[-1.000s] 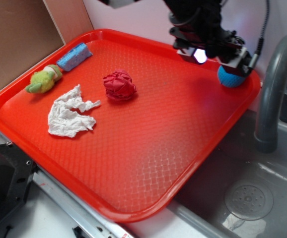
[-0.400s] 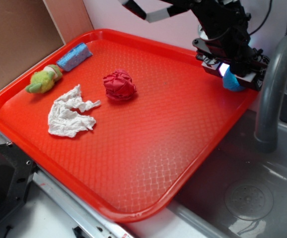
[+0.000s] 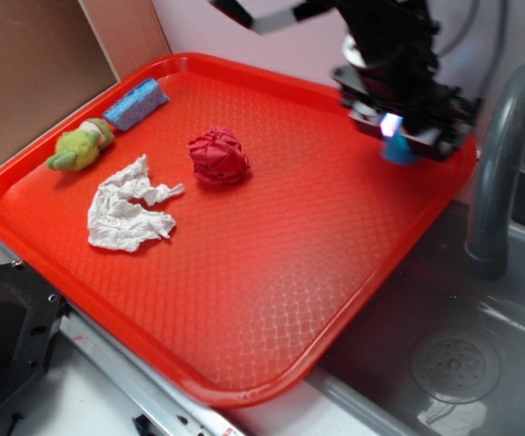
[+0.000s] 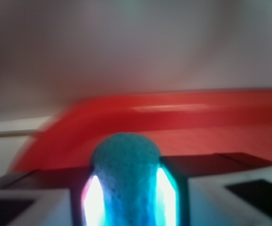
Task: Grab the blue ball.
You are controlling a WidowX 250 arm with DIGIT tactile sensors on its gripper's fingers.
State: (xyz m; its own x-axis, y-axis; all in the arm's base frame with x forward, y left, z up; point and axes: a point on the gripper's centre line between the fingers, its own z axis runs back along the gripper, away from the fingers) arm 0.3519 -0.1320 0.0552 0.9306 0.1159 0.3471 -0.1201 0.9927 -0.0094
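Your gripper [image 3: 406,136] clamped on the blue ball [image 4: 125,179] — squeezed between both fingers, at the tray's [image 3: 244,272] far right corner, red wad [image 3: 218,155] well apart, mid-tray.

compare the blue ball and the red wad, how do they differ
The blue ball is teal with a bumpy surface; the red wad is red and crumpled in folds. The ball sits squeezed between the fingers of the gripper near the tray's far right corner; the wad lies free mid-tray, untouched. Both are small, roundish and soft-looking.
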